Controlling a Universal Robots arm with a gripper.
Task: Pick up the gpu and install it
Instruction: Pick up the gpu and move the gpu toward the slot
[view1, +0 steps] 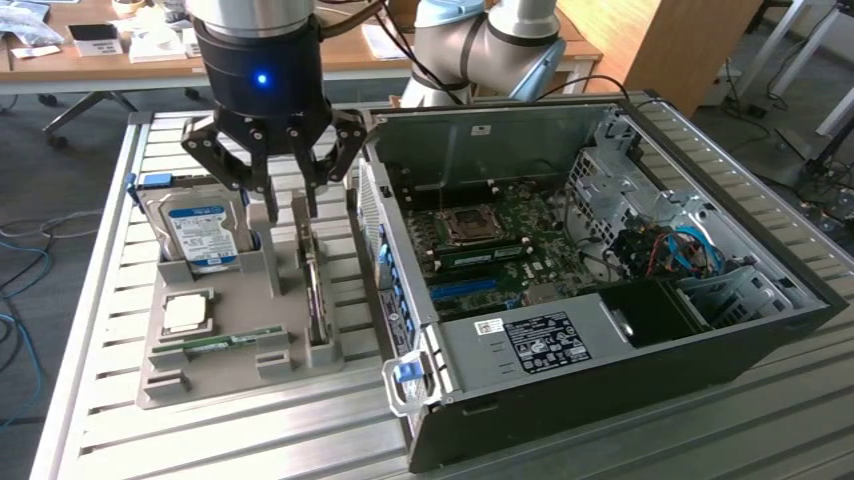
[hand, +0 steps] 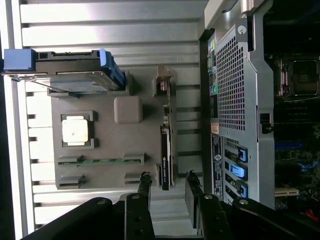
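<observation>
I've got the gripper (view1: 288, 205) w/ jaws released, hanging right over the gpu (view1: 315, 290). Card stands on edge in its slot on the grey tray (view1: 220, 385), next to the open PC case (view1: 601, 395).

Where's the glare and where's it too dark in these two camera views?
Wrist view: the table slats and the processor are washed out by glare, while inside the computer case it is dim. Exterior view: the light is soft and even, with a blue light glowing above the gripper.
</observation>
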